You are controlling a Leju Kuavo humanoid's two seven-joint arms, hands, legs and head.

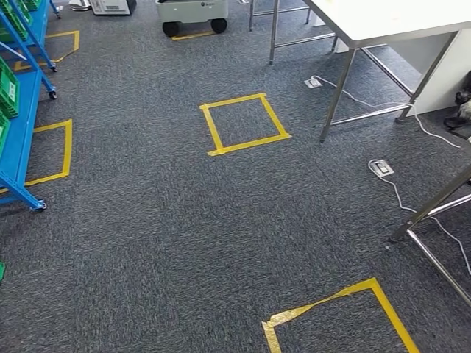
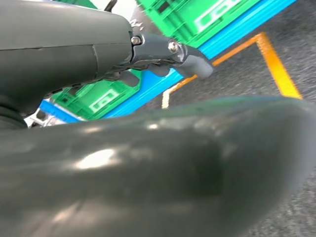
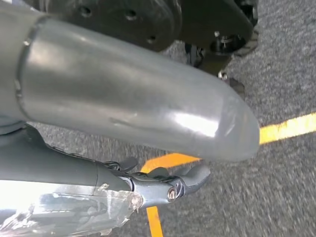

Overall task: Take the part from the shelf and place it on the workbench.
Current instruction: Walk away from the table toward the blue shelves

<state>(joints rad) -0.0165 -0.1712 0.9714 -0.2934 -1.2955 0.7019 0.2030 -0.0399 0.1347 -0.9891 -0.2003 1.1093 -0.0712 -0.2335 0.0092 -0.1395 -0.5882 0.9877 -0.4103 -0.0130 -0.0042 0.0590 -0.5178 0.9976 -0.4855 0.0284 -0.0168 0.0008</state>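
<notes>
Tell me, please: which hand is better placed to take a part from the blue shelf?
Probably the left. The blue shelf with green bins stands on the robot's left, and the left hand hangs empty close to it. The right hand hangs above carpet and yellow tape.

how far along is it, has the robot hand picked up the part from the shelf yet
Nothing looks done yet. The left robot hand hangs beside the blue shelf with its green bins, fingers extended and holding nothing. The right robot hand hangs over the carpet and yellow floor tape, also holding nothing. In hand: apparently moving across the floor. Left: reach the shelf, take the part, carry it to the white workbench.
</notes>
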